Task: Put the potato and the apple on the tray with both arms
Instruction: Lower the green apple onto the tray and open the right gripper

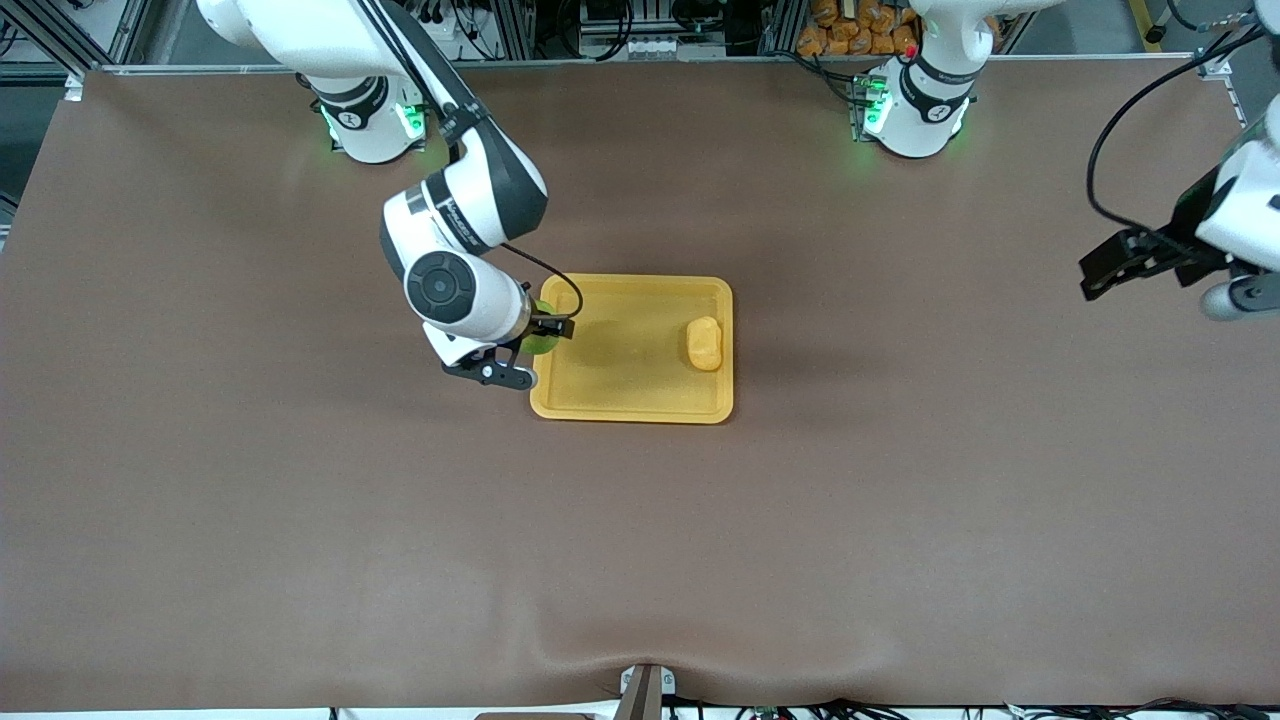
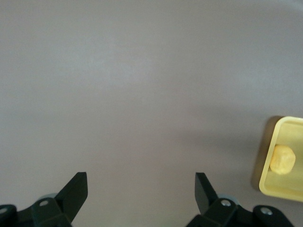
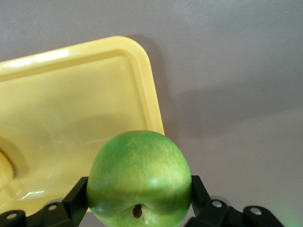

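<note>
The yellow-orange tray [image 1: 632,412] lies mid-table. The potato [image 1: 704,343] rests in it near the rim toward the left arm's end. My right gripper [image 1: 541,334] is shut on the green apple [image 1: 544,345] and hangs over the tray's rim toward the right arm's end. In the right wrist view the apple [image 3: 138,175] fills the space between the fingers [image 3: 77,199], over the tray's corner [image 3: 71,109]. My left gripper [image 1: 1108,268] waits open and holds nothing, over the table at the left arm's end. Its wrist view shows open fingers [image 2: 75,189], the tray [image 2: 278,187] and the potato [image 2: 282,160].
A brown mat [image 1: 300,520] covers the whole table and bulges into a fold at the edge nearest the front camera. Orange objects [image 1: 860,28] are piled off the table by the left arm's base.
</note>
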`<move>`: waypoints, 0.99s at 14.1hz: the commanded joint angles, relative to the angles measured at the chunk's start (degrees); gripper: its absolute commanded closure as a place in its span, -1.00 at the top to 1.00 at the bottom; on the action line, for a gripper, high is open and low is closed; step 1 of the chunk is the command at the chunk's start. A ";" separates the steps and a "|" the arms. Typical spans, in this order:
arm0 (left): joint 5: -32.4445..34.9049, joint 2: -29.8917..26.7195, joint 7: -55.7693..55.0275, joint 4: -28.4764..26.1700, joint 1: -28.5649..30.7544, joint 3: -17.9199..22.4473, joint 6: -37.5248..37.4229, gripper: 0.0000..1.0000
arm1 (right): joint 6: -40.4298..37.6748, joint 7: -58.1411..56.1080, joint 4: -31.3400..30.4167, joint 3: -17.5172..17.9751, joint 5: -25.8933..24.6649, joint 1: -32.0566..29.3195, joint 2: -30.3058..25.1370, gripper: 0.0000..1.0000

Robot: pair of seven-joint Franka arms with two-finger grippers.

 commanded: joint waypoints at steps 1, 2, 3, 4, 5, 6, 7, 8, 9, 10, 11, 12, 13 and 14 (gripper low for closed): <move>-1.32 -2.59 2.50 -2.30 -1.03 2.37 -1.53 1.00 | 1.92 0.76 0.27 -0.61 0.99 1.34 1.69 -1.00; -1.58 -3.90 2.24 -3.43 -1.30 2.64 -1.62 1.00 | 2.88 0.85 0.27 -0.61 0.99 1.43 2.39 -1.00; -2.28 -4.95 2.07 -4.49 -1.38 3.16 -1.62 1.00 | 3.58 0.85 0.27 -0.61 0.99 1.96 3.09 -1.00; -2.90 -5.14 2.24 -4.76 -1.47 3.69 -1.71 1.00 | 3.76 0.85 0.36 -0.61 0.99 2.40 3.88 -1.00; -3.51 -5.14 2.50 -4.85 -1.04 3.69 -1.71 1.00 | 4.29 0.85 0.36 -0.61 0.99 2.49 4.41 -1.00; -3.95 -5.31 2.50 -4.85 -1.03 3.61 -2.06 1.00 | 4.99 0.85 0.36 -0.61 1.08 2.75 4.77 -1.00; -4.04 -5.58 2.50 -4.85 -1.03 3.61 -2.50 1.00 | 5.34 1.89 0.45 -0.61 1.08 3.19 5.29 -1.00; -3.96 -5.58 2.59 -4.85 -1.03 3.61 -2.50 1.00 | 5.70 3.03 0.62 -0.61 1.08 3.37 5.65 -1.00; -4.04 -5.49 3.03 -4.85 -1.03 3.61 -2.76 1.00 | 6.40 3.57 0.63 -0.61 1.08 3.89 6.26 -1.00; -4.04 -5.49 3.38 -5.03 -1.12 3.26 -2.94 1.00 | 7.01 3.75 0.63 -0.61 1.08 4.24 6.52 -1.00; -4.04 -5.49 3.47 -5.38 -1.30 3.08 -2.94 1.00 | 7.54 4.79 0.63 -0.61 1.08 4.59 7.05 -1.00; -4.04 -5.41 3.47 -5.73 -1.47 2.90 -2.94 1.00 | 8.33 5.76 0.80 -0.61 1.08 5.21 7.66 -1.00; -4.04 -5.32 3.47 -5.90 -1.47 2.47 -2.94 1.00 | 9.29 6.03 0.80 -0.61 1.08 5.65 8.02 -1.00; -4.91 -5.23 3.38 -6.08 -1.47 2.20 -2.94 1.00 | 9.48 6.03 0.71 -0.61 1.08 5.74 8.28 -1.00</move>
